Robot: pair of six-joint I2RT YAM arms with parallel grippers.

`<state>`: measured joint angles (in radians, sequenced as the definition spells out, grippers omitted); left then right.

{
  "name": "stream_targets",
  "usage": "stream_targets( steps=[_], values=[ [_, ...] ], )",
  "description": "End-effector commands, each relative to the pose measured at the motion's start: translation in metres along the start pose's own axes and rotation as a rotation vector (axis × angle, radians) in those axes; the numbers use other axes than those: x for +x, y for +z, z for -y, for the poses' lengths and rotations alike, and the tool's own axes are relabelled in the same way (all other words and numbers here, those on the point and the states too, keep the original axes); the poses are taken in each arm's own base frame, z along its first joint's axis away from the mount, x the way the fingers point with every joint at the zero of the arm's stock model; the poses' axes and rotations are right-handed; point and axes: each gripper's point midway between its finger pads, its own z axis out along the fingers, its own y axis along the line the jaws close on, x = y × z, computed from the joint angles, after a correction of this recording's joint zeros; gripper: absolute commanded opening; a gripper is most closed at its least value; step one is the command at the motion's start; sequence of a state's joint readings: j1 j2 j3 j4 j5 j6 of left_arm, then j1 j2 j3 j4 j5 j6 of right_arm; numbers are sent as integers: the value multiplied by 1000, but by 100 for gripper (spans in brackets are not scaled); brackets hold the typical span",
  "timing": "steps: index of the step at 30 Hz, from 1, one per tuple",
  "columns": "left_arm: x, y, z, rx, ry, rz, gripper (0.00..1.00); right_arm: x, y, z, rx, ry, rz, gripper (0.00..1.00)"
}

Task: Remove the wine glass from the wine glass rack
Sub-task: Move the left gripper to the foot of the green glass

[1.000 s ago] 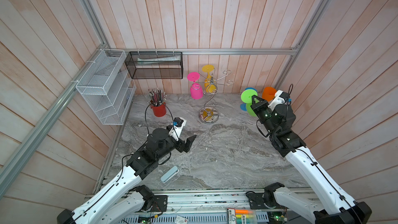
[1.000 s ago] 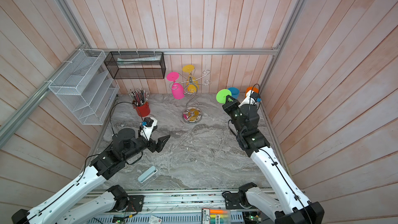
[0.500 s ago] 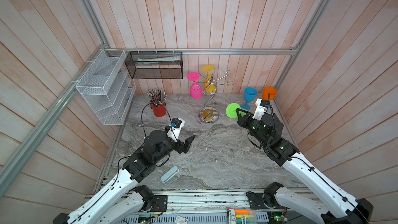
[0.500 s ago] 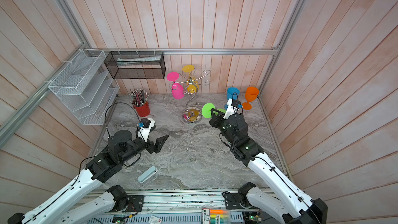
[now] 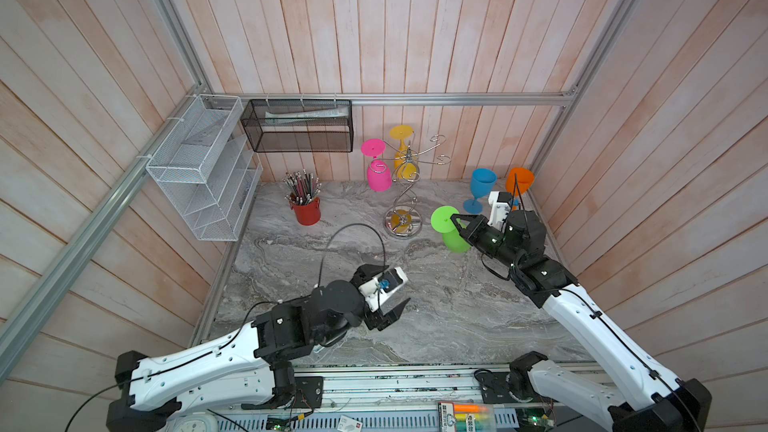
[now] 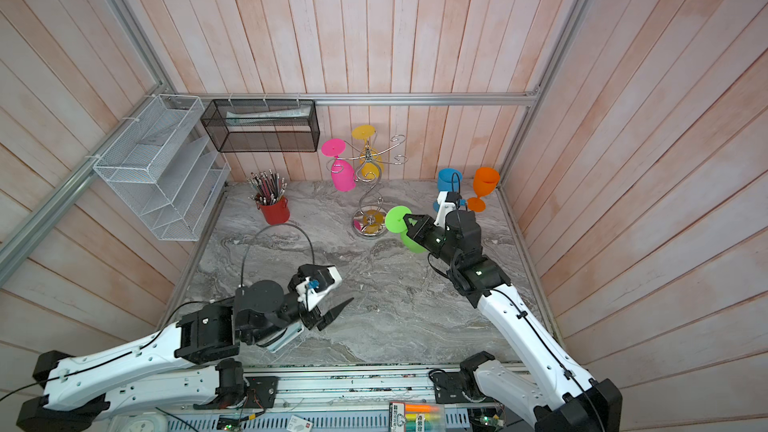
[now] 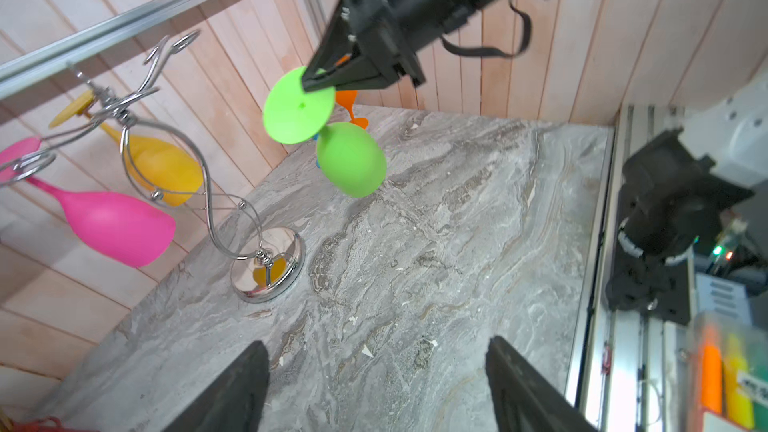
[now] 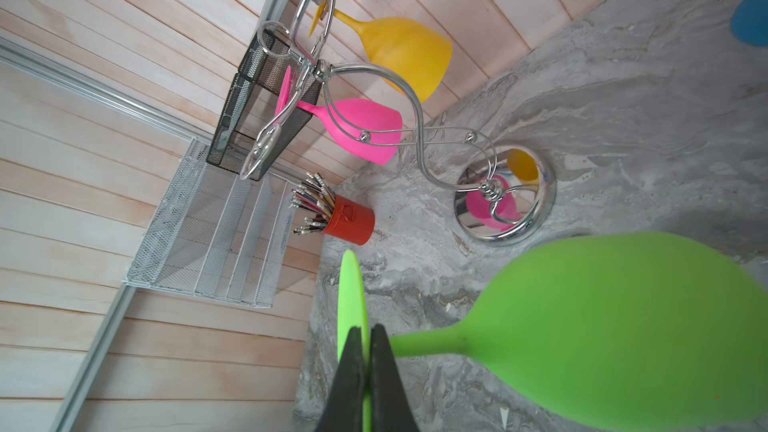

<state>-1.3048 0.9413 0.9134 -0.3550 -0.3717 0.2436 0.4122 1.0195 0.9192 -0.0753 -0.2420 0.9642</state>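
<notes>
The green glass (image 5: 454, 242) is off the rack (image 5: 402, 224). It hangs upside down just beside the rack's base, on the side away from the pencil cup (image 5: 306, 211), and looks clear of the table (image 5: 332, 251). My right gripper (image 8: 365, 328) is pinched flat on the rim of its foot. The stem and bowl droop below that thin hold, tilted. I judge the lift done and the step in hand to be passing the glass to my left gripper. With only an edge grip, I would keep the pinch firm and hold still, because the bowl's weight could swing the glass or pull the foot out. I would keep the glass clear of the rack, so the foot cannot catch a hook or knock the pink glass (image 5: 379, 176) and yellow glass (image 5: 403, 170) hanging there. The blue glass (image 5: 482, 187) and orange glass (image 5: 519, 180) stand farther out from the rack, so I will need an open spot later. My left gripper (image 7: 376, 342) is well apart from the rack, spread wide and empty, facing the glass and free to take the bowl.
</notes>
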Motion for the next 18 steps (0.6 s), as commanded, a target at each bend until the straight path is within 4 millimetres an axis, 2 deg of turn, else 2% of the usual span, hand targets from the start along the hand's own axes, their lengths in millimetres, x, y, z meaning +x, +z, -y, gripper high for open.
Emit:
stream_targets(
  steps=[1,4,7,12,18],
  values=[
    [8,11,-1,-131,222,-96,78,7,-4,-19,-104,55,-79,0],
    [4,24,8,-152,294,-101,70,10,-7,-21,-117,63,-90,0],
    [-9,28,10,-162,326,-50,63,12,-10,-23,-135,67,-105,0],
    [-39,27,0,-219,401,72,54,20,-15,-18,-152,86,-128,0],
    [-52,37,-17,-226,427,126,47,28,-15,-18,-178,96,-164,0]
  ],
)
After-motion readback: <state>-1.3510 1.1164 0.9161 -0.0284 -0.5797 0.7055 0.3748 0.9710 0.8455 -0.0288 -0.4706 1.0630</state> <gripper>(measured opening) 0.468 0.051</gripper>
